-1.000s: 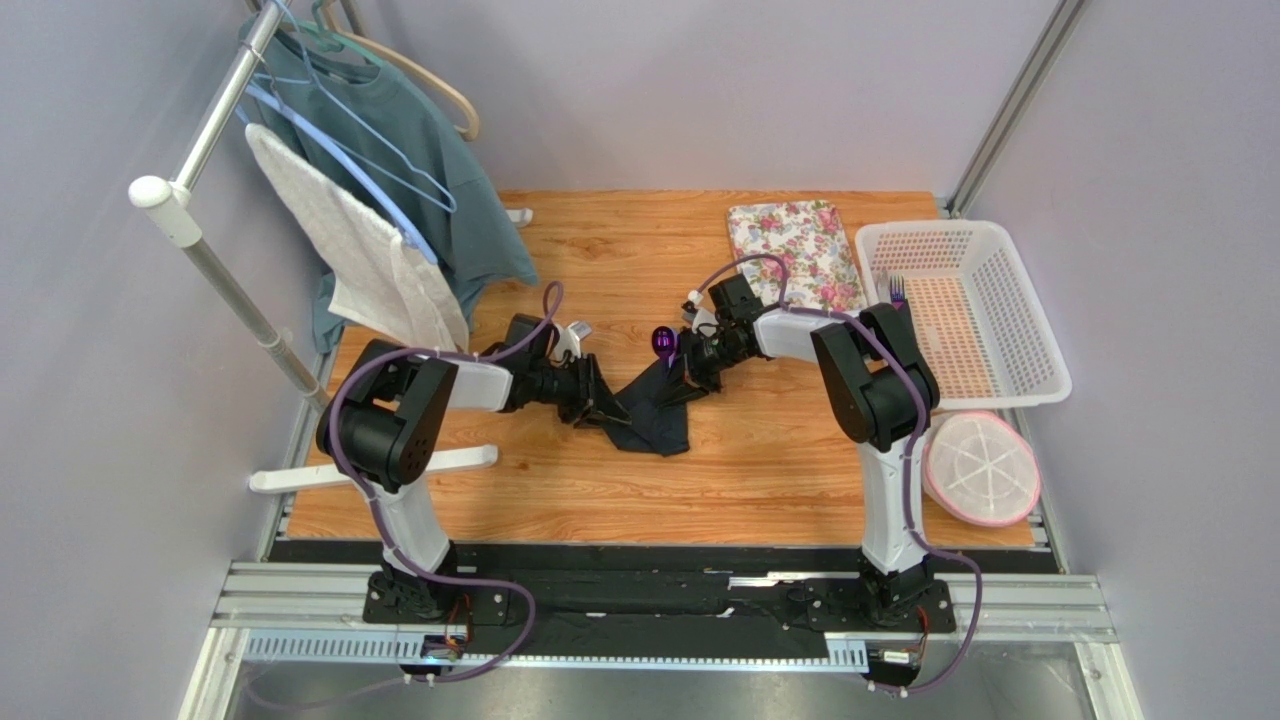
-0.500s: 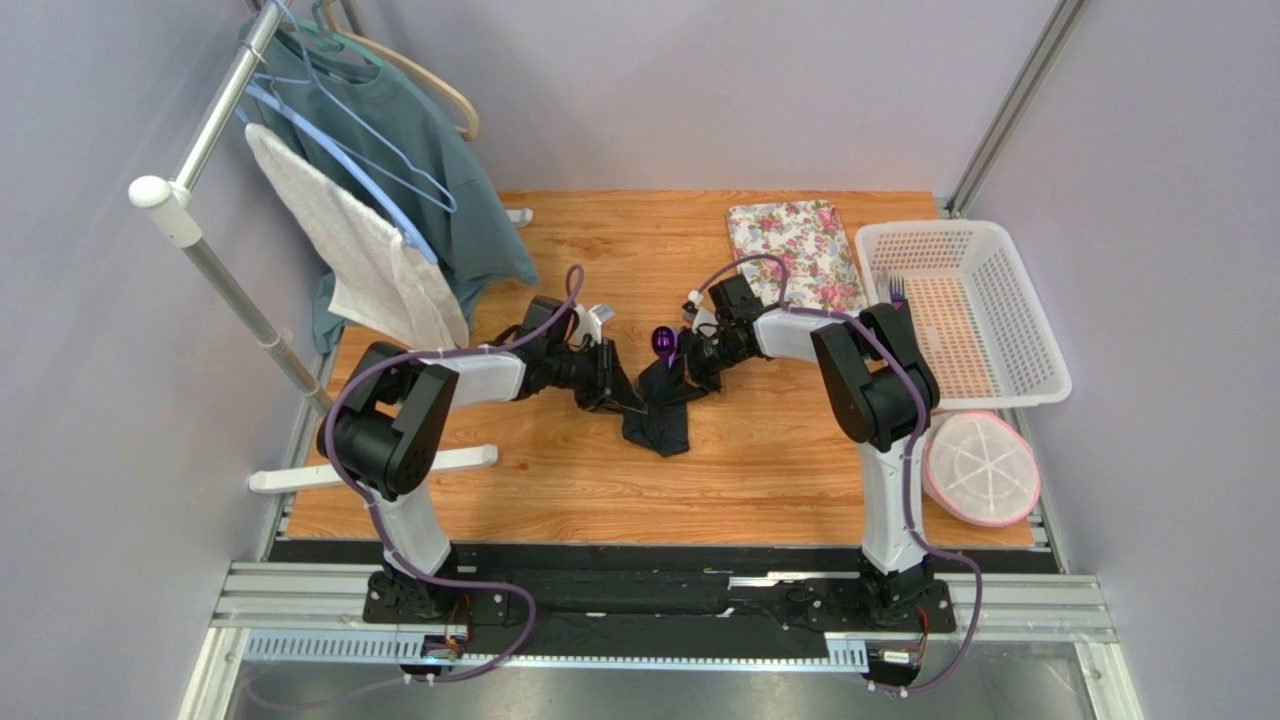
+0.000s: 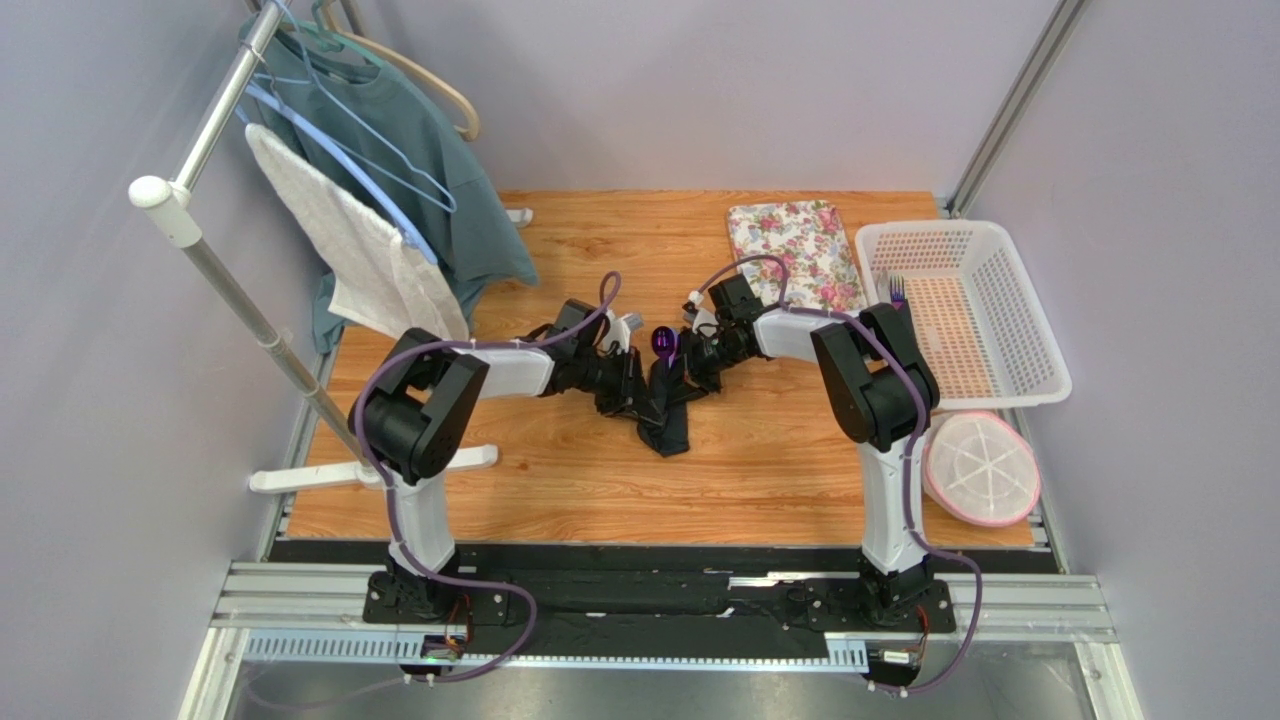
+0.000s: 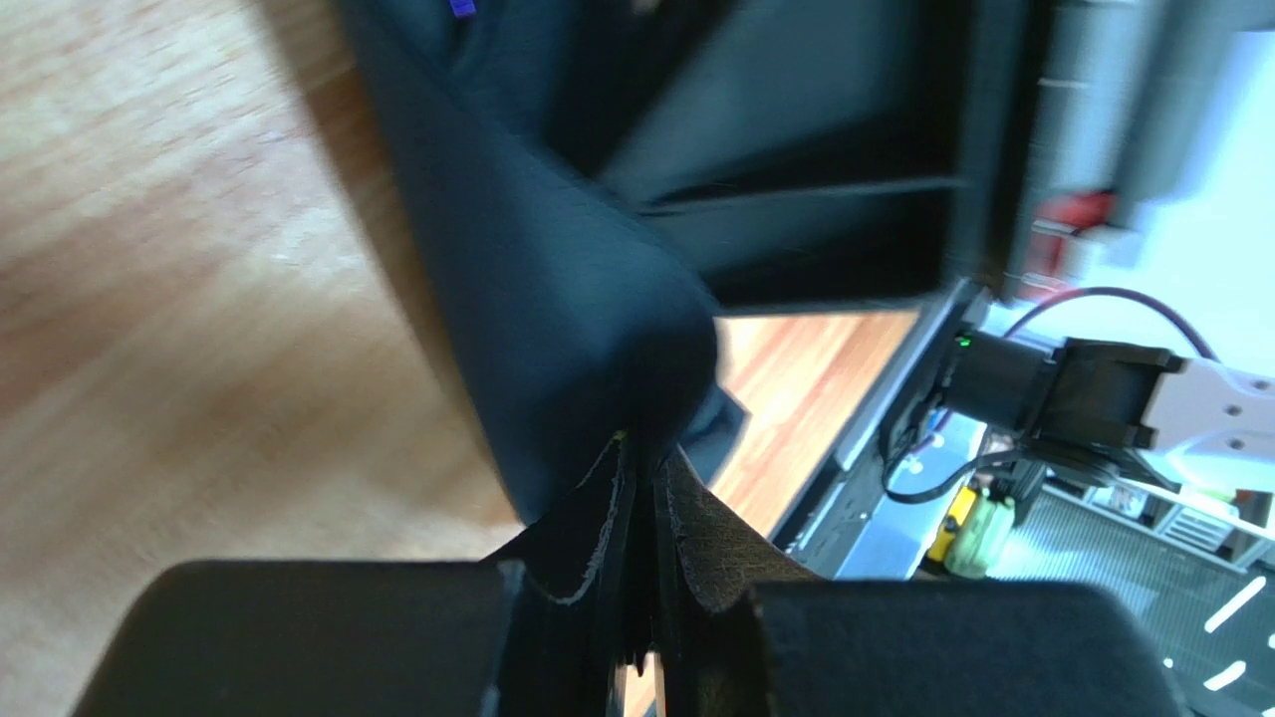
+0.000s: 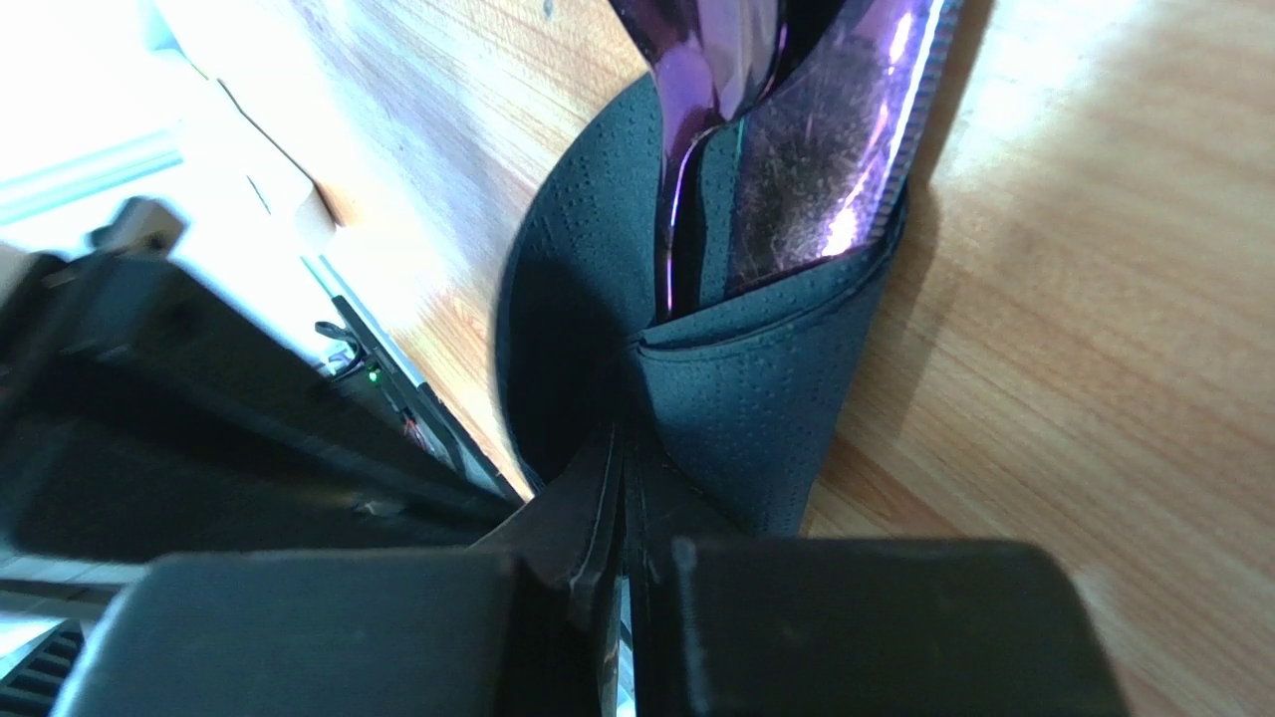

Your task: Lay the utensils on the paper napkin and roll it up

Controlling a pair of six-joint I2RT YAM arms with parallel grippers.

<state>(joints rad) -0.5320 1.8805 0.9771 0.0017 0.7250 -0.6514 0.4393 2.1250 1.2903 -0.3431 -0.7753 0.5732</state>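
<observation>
**Top view.** The left gripper (image 3: 631, 384) and right gripper (image 3: 688, 371) meet nose to nose at the middle of the table (image 3: 601, 480). Between them lies the paper napkin (image 3: 664, 423), a bunched black bundle on the wood. The utensils (image 3: 663, 342) show only as one round purple bowl at its far end. Finger positions cannot be made out here.

**Left wrist view.** The left fingers (image 4: 576, 575) are clenched on a raised fold of the paper napkin (image 4: 554, 299).

**Right wrist view.** The right fingers (image 5: 576, 538) are pinched on the napkin's near fold. Only here do the utensils (image 5: 808, 165) appear as glossy purple pieces tucked inside the wrapped pocket.
</observation>
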